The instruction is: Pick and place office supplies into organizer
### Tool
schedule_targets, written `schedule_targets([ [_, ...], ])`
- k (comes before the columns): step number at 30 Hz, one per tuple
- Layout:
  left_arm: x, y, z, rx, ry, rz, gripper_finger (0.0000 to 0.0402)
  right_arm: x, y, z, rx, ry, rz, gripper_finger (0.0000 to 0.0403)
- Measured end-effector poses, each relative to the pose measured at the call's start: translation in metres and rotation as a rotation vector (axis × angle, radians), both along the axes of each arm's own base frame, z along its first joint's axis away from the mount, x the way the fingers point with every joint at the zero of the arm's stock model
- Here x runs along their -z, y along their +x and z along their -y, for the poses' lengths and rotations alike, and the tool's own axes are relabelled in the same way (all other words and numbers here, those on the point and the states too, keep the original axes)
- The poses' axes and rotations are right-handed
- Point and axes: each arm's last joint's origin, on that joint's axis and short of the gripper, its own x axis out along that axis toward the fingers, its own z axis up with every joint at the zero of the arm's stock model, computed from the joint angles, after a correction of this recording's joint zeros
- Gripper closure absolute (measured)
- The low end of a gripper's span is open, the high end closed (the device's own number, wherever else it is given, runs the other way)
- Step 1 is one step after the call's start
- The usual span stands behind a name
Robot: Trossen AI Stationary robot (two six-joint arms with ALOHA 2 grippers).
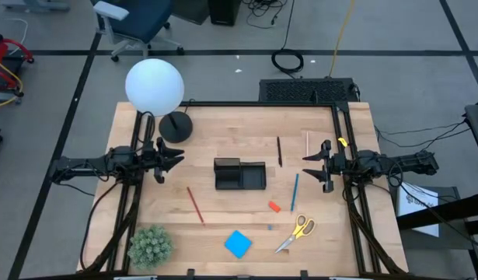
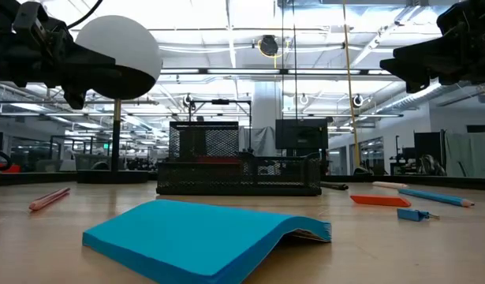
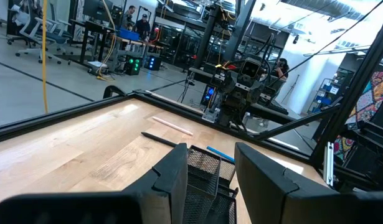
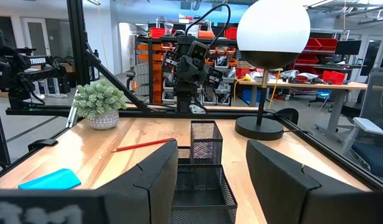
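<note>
mostly bare wooden table [image 1: 223,132], grey floor [image 1: 52,85], workshop beyond

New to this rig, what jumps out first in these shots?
The white globe lamp at the table's far-left corner, then the black mesh organizer at the centre with pens, scissors and a blue note pad scattered around it. The left gripper and right gripper flank it, jaws open.

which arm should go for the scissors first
Right. The yellow-handled scissors lie on the right half of the table, on the same side as the right claw, which is open and empty. The left claw, also open, hangs on the far side of the organizer.
</note>
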Motion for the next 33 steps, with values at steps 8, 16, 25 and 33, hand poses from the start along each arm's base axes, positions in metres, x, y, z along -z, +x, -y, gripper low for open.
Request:
schedule_targets([
  [8, 0.0, 0.0, 0.0, -0.002, 0.027, -0.004, 0.0272, 0.0, 0.0, 0.0, 0.0, 0.0, 0.0, 0.0222],
  [16, -0.002, 0.0, -0.001, -0.04, 0.169, -0.011, 0.0272, 0.0, 0.0, 0.0, -0.001, 0.009, 0.0, 0.0222],
  [25, -0.004, -0.001, -0.001, -0.039, 0.066, 0.028, 0.0272, -0.002, 0.0, 0.0, -0.009, 0.137, 0.024, 0.0222],
  [33, -0.01, -0.002, -0.002, -0.081, 0.043, 0.098, 0.0272, -0.008, -0.001, 0.0, -0.004, 0.15, 0.088, 0.0222],
])
